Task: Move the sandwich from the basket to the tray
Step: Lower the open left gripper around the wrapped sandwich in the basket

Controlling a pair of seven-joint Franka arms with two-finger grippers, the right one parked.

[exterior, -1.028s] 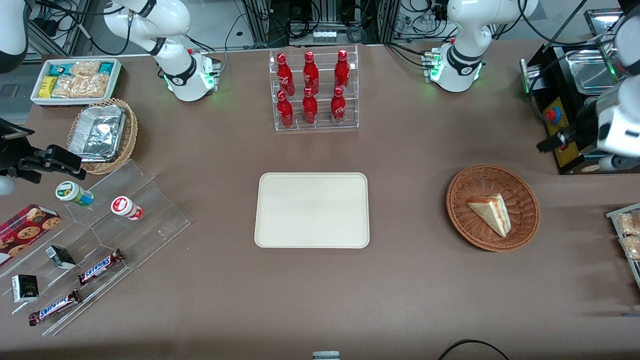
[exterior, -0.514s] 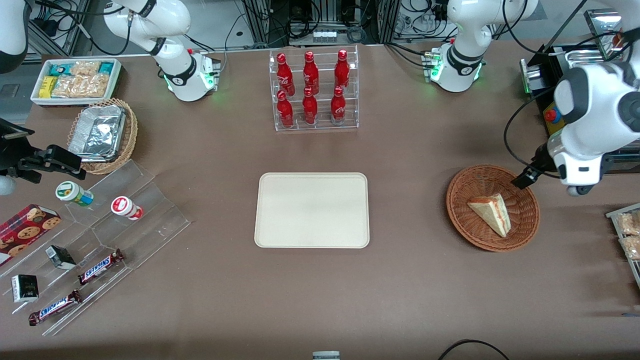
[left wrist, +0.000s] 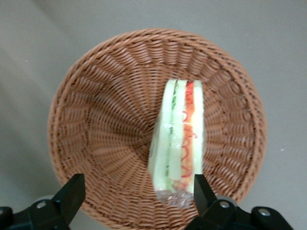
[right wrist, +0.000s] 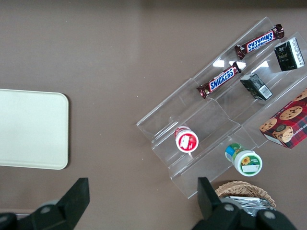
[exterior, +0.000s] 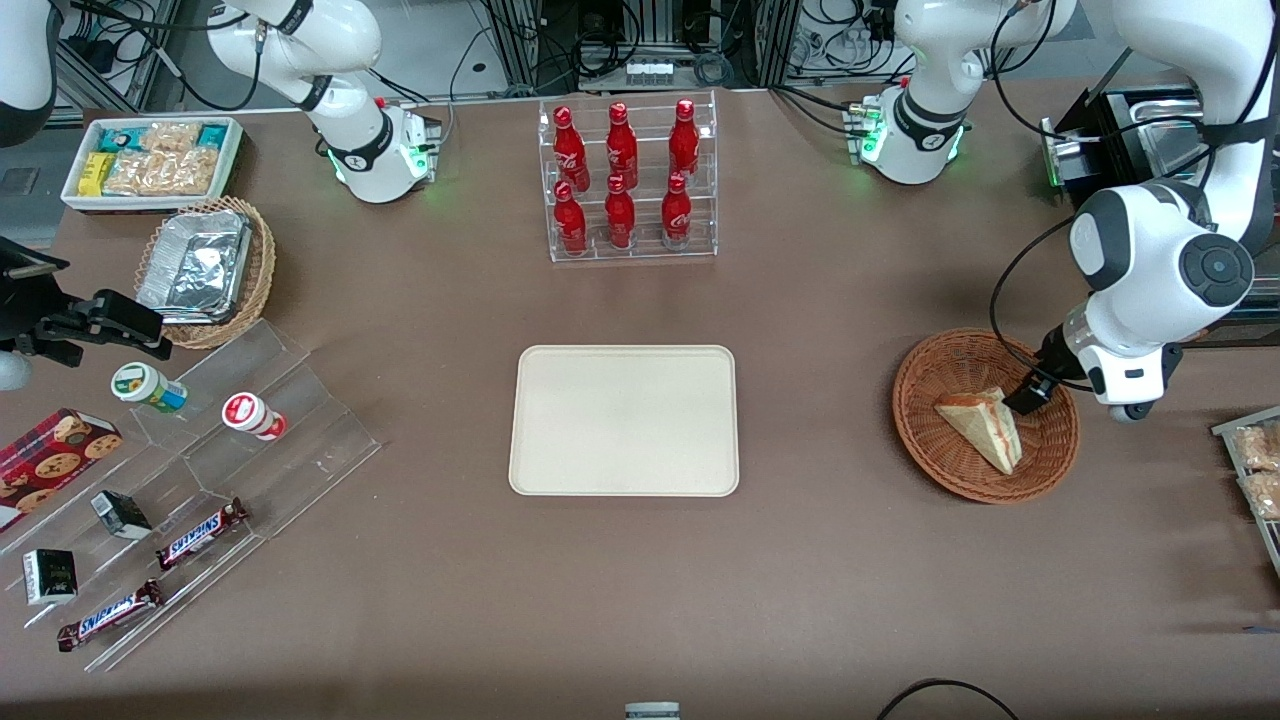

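brown table (exterior: 850, 560); cable-strewn metal racks (exterior: 640, 40)

**Readable lettering: two brands**

"SNICKERS" in blue capitals stands on both brown bars, the first Snickers bar (exterior: 196, 533) and the second Snickers bar (exterior: 109, 615), lying on the clear stepped stand (exterior: 300, 440) in the front view's bottom corner at the parked arm's end; the right wrist view's upper part shows the same word. White Coca-Cola script runs down the red bottles (exterior: 620, 212) at top centre. The left gripper (exterior: 1027, 394), fingers spread above the basket (exterior: 930, 455) beside the sandwich (exterior: 985, 428), shows no legible mark.
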